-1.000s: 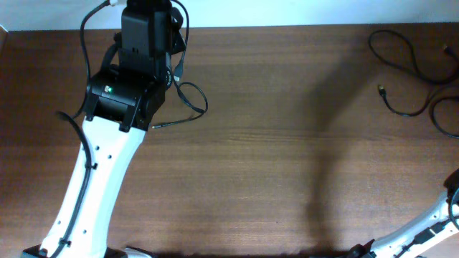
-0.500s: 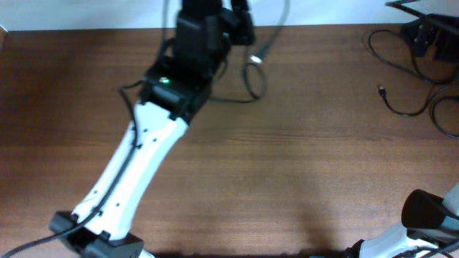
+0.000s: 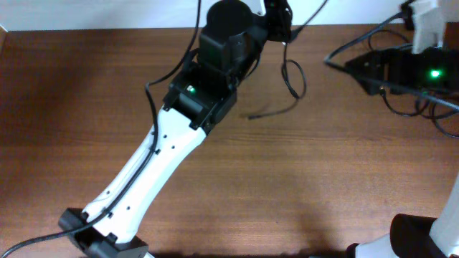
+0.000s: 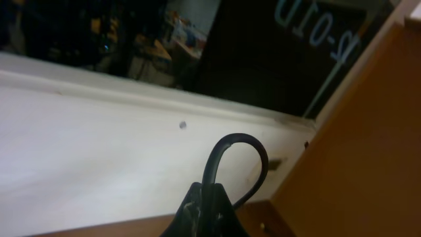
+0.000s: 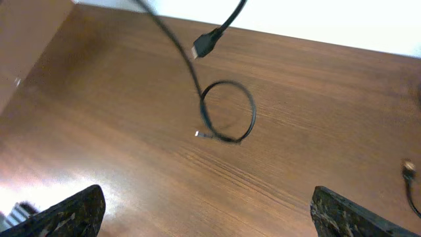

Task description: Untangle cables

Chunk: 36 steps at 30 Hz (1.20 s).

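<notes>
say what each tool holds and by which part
The left tool pinches a black cable at a looped stretch of cord. The right tool is open, empty.

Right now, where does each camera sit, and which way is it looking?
Overhead: above the table, facing straight down; shows left arm and right arm.
Left wrist: on the left gripper, facing the white wall; its fingers pinch a cable.
Right wrist: on the right gripper, facing down at the table; its open fingers show.
Shared: overhead and right wrist both see that cable's loop.
</notes>
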Tool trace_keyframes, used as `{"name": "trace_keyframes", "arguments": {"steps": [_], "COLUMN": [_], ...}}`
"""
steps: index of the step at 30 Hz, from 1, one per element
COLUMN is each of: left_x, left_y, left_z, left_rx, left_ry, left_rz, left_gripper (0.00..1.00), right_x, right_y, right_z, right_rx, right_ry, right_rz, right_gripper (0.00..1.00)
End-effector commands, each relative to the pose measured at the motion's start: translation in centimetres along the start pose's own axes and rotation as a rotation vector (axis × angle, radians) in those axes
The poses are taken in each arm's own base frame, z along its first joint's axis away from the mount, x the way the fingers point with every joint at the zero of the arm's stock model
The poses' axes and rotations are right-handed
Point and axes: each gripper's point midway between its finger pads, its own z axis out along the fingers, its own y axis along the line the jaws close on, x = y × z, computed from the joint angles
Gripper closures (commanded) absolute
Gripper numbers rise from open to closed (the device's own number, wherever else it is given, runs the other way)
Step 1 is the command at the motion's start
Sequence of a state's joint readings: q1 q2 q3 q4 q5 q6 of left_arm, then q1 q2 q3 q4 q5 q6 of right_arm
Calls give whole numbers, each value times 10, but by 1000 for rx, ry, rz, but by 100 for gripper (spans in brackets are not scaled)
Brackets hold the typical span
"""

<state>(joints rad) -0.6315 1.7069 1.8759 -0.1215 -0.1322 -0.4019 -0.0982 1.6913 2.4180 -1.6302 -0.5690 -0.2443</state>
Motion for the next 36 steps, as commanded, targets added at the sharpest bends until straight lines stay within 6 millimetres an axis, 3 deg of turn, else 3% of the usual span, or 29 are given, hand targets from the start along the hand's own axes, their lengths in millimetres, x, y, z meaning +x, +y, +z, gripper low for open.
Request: {"name": "trace_keyframes", "arguments": {"steps": [1, 5, 10, 11, 14, 17, 19, 21, 26, 27, 28, 31, 36], "left_x": [-66, -98, -118, -122, -131, -134, -133, -131, -130, -131, -131, -136, -140], "left_y": [-2, -6, -12, -13, -15, -16, -16, -15, -8, -9, -9, -11, -12], "left_z": [-35, -61, -83, -87, -97, -102, -102, -101, -101, -101, -102, -103, -104], "left_rx": [-49, -35, -20, -17, -12, -10, -13, -15, -52, -51, -50, -43, -35], "left_ry": [-163, -230, -268, -276, -295, -299, -293, -286, -288, -288, -290, -309, -327], "left_rz": [6, 6, -1, -1, 12, 11, 12, 14, 11, 11, 11, 6, 3], "left_gripper": [100, 100, 100, 100, 100, 100, 100, 100, 100, 100, 100, 100, 100], "right_x": [0, 15, 30, 33, 40, 41, 42, 42, 41, 41, 41, 36, 28], "right_y": [33, 64, 88, 93, 105, 105, 101, 100, 100, 100, 101, 101, 111], "right_z": [20, 66, 136, 148, 168, 172, 172, 172, 173, 173, 173, 174, 176], "right_rx": [-78, -189, -279, -293, -322, -308, -283, -281, -280, -280, -280, -280, -314], "right_ry": [40, 154, 230, 237, 255, 259, 267, 266, 262, 262, 262, 238, 196], "right_rz": [-85, -176, -248, -262, -291, -302, -304, -304, -306, -306, -306, -316, -338], "right_gripper": [1, 1, 0, 4, 23, 72, 79, 96, 93, 68, 59, 48, 52]}}
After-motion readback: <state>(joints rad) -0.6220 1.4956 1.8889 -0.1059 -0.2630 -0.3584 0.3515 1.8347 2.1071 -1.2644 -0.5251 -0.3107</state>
